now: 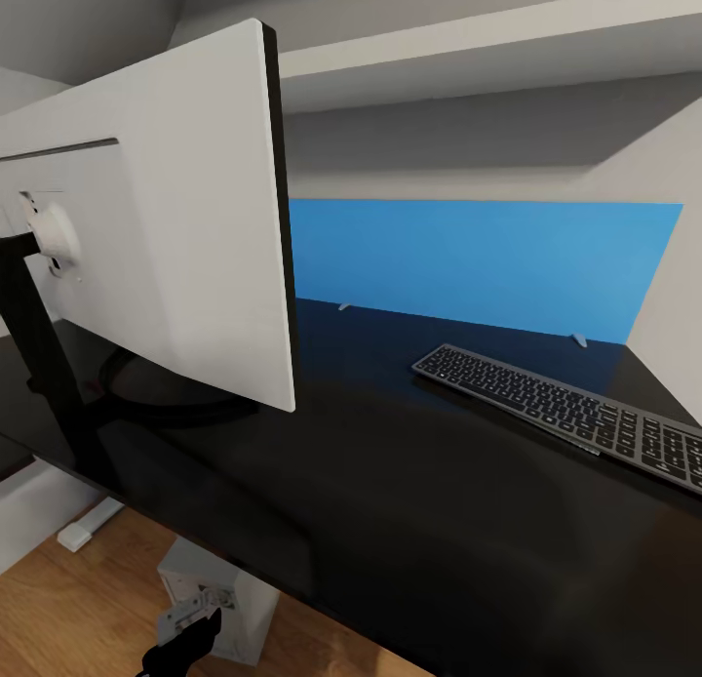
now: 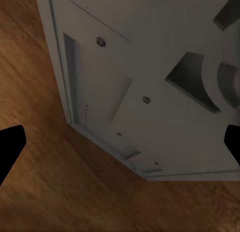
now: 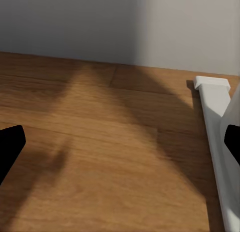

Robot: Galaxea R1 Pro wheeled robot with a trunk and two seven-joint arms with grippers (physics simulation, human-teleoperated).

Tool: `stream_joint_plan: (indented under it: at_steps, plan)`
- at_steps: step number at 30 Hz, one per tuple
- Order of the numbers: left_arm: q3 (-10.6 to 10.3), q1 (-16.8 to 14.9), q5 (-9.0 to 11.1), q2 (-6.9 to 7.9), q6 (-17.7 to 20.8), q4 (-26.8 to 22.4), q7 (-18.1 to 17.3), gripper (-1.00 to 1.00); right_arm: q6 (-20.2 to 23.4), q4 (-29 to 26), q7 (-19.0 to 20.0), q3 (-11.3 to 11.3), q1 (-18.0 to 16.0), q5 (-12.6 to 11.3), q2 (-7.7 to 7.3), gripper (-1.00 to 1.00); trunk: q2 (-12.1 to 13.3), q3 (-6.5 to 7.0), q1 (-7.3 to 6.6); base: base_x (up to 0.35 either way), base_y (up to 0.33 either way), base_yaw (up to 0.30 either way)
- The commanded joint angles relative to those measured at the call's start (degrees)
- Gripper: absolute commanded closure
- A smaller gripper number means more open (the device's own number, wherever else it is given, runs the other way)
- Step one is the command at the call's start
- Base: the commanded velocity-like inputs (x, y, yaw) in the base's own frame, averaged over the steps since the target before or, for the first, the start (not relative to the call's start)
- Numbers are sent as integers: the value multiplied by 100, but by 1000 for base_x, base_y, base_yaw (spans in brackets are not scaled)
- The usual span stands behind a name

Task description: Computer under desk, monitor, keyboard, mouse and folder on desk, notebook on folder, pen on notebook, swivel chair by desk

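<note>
While the monitor (image 1: 156, 228) and keyboard (image 1: 570, 414) sit on the table (image 1: 390, 482), I hang my left claw (image 2: 120, 142), spread wide, over the computer (image 2: 150, 91) at seven o'clock below; my right claw (image 3: 120, 142) gapes over floor (image 3: 100, 157).

Head view: even, soft sim lighting, sharp overall. Glossy desk (image 1: 390, 462) top mirrors the blue panel (image 1: 487, 262); monitor (image 1: 166, 219) back is brightest. Left wrist: dim, computer (image 2: 150, 81) panel soft, close-up blur. Right wrist: brighter floor (image 3: 100, 142), broad diagonal shadow bands ahead of the fingertips.
</note>
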Motion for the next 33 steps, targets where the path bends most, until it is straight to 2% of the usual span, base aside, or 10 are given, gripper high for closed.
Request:
stream_joint_plan:
  at_steps: [1, 33]
  plan:
    - [-12, -5, 53, 1, -16, -4, 1, -100, -19, 8, -5, 51, -5, -53, 3, -100, -2, -5, -1, 0, 0, 0]
    - [-12, -5, 61, 1, -16, 0, 1, -100, -19, 9, -5, 46, -4, -55, 7, -100, -2, -5, -1, 0, 0, 0]
